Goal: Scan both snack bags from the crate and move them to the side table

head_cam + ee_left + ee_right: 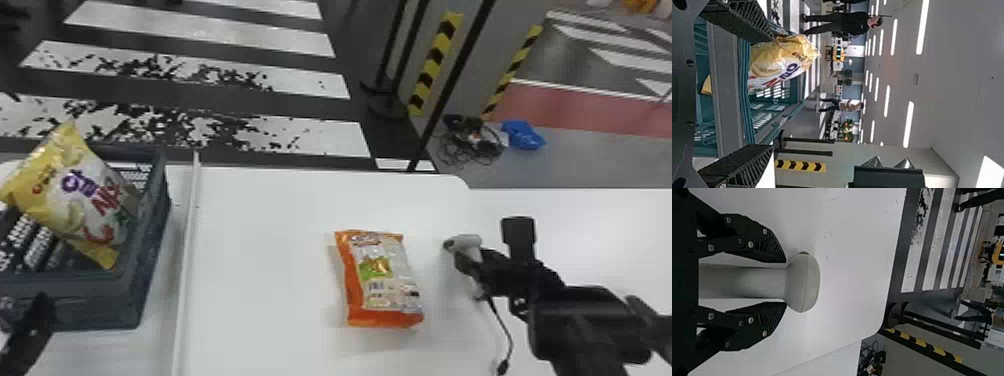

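Grey-blue crate point(95, 306), yellow snack bag point(82, 195) tilted inside

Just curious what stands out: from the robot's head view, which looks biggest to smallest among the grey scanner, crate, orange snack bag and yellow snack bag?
1. Crate, even cut off by the left edge
2. Yellow snack bag
3. Orange snack bag
4. Grey scanner, partly hidden
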Motion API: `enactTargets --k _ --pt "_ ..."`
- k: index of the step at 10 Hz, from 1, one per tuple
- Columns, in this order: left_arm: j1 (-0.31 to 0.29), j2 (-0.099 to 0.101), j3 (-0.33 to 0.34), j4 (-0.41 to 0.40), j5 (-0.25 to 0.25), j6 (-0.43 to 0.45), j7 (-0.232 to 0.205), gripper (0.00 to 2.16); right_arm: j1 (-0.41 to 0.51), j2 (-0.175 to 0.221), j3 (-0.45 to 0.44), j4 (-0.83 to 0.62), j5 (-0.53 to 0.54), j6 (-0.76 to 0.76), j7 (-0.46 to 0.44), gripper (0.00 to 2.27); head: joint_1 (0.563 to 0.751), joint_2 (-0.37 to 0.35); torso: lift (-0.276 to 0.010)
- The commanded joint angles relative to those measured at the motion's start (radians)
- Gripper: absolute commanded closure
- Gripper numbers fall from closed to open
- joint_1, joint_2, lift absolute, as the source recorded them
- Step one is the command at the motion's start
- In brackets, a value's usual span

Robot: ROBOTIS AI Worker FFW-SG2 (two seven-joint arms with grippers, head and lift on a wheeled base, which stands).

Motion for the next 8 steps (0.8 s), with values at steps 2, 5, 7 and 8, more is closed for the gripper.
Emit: enactTargets --k 2,5,7,8 --pt "0.001 0.000 0.000 -0.002 0.000 -0.001 0.000 0.03 0.031 0.006 -0.019 -0.076 -0.007 0.053 -0.016 0.02 0.695 -0.270 -0.099" --pt "0.001 0.002 0.000 -0.002 0.000 0.002 0.000 0.03 0.162 0.018 -0.091 -0.311 -0.082 0.182 -0.023 0.05 0.695 -0.283 -0.099" --pt "0.001 0.002 -0.001 -0.002 0.000 0.002 0.000 0.03 0.266 0.040 -0.143 -0.469 -0.164 0.246 0.000 0.06 0.695 -0.290 -0.099" --pt "0.001 0.003 -0.001 -0.002 0.000 0.002 0.000 0.03 0.303 0.052 -0.163 -0.541 -0.207 0.298 0.023 0.06 0.695 -0.287 -0.099"
